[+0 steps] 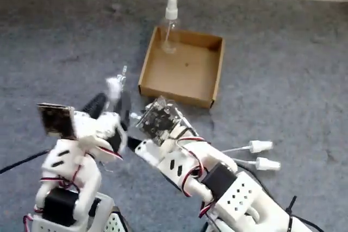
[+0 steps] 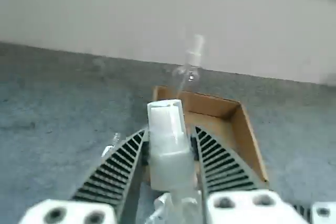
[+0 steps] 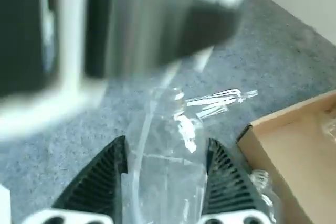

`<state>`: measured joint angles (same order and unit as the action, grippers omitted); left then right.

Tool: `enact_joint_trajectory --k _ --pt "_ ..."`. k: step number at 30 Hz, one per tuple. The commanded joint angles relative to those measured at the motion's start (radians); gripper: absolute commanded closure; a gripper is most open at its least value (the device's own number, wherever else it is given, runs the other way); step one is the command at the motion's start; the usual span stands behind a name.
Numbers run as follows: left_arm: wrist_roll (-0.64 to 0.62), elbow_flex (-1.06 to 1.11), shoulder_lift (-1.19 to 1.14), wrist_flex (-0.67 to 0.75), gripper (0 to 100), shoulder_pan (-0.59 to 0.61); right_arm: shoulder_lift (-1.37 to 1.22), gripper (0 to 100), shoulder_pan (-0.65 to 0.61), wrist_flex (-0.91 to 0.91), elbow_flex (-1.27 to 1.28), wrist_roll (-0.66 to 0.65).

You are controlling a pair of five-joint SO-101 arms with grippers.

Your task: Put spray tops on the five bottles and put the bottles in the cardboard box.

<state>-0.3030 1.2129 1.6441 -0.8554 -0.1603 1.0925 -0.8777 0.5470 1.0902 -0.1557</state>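
My left gripper [image 2: 168,136] is shut on a white spray top [image 2: 167,142], held upright near the cardboard box [image 2: 231,114]. My right gripper [image 3: 165,150] is shut on a clear bottle [image 3: 169,129]. The left gripper [image 3: 157,19] hangs blurred just over that bottle's upper end. In the high view both arms meet left of the box's [image 1: 182,69] near corner, with the spray top [image 1: 113,87] between dark fingers. One bottle with a spray top [image 1: 171,23] stands in the box's far left corner.
Two loose spray tops [image 1: 260,146] [image 1: 267,163] lie on the grey carpet to the right of the right arm. Something small and clear [image 3: 220,99] glints on the carpet beside the box. Open carpet surrounds the box.
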Motion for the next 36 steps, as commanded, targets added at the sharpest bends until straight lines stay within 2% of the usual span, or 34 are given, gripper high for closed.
enact_joint_trajectory --k 1,8,13,19,26,29,31,36 --pt "0.017 0.062 0.022 0.034 100 -0.038 0.030 99.4 0.025 -0.036 -0.016 0.014" --pt "0.018 0.070 0.036 0.037 98 -0.033 0.030 99.5 0.025 -0.036 -0.016 0.014" --pt "0.072 -0.001 0.036 0.020 85 -0.030 0.030 99.5 0.025 -0.036 -0.015 0.011" --pt "0.091 -0.110 0.036 -0.034 88 -0.025 0.027 99.5 0.028 -0.036 -0.013 0.009" --pt "0.107 -0.262 0.028 -0.106 88 0.124 0.027 99.5 0.027 -0.036 -0.013 0.009" --pt "0.178 -0.277 -0.010 -0.009 88 0.137 0.027 99.5 0.027 -0.033 -0.013 0.009" --pt "0.183 -0.283 -0.093 0.063 91 0.137 0.028 99.5 0.027 -0.033 -0.013 0.009" --pt "0.181 -0.392 -0.317 0.075 93 0.142 0.028 99.5 0.027 -0.031 -0.012 0.009"
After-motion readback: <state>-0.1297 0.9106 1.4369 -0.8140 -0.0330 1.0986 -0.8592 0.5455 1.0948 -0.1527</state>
